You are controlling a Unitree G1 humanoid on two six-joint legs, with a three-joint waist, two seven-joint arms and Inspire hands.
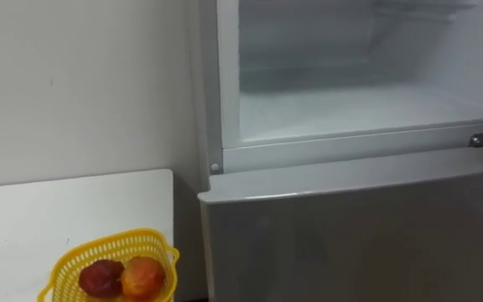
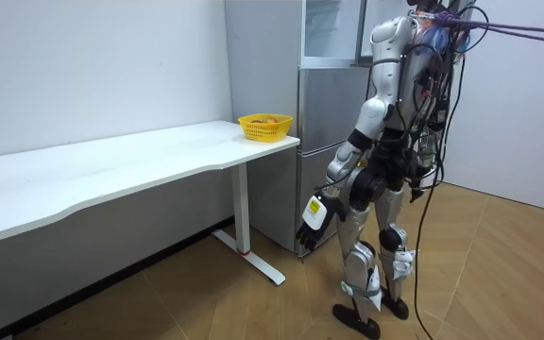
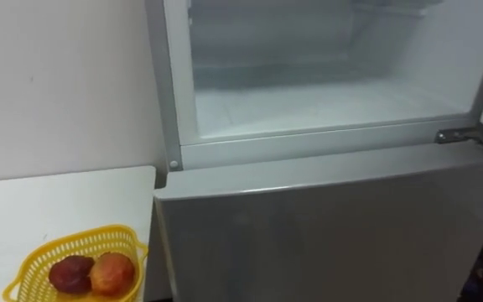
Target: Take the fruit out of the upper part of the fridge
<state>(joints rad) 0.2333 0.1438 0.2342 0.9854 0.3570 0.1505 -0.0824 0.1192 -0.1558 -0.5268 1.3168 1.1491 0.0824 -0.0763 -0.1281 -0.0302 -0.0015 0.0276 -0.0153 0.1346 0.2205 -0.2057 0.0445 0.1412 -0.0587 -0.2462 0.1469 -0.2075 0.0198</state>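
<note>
Notably, the upper fridge compartment [image 1: 359, 109] stands open above the closed lower door [image 1: 350, 243], and no item can be made out on its shelf. A yellow basket [image 1: 124, 243] sits at the desk [image 1: 57, 218] corner nearest the fridge, probably to keep transfers short. It holds a dark red fruit [image 1: 101, 278] touching an orange-red fruit [image 1: 143, 275], so retrieval looks largely done. The robot stands facing the fridge, its left hand [image 2: 314, 213] hanging released beside its thigh and grasping nothing.

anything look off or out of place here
Nothing stands out. The upper fridge compartment is open, with no spill on the shelf part shown, and the yellow basket sits upright on the white table holding two fruits.
</note>
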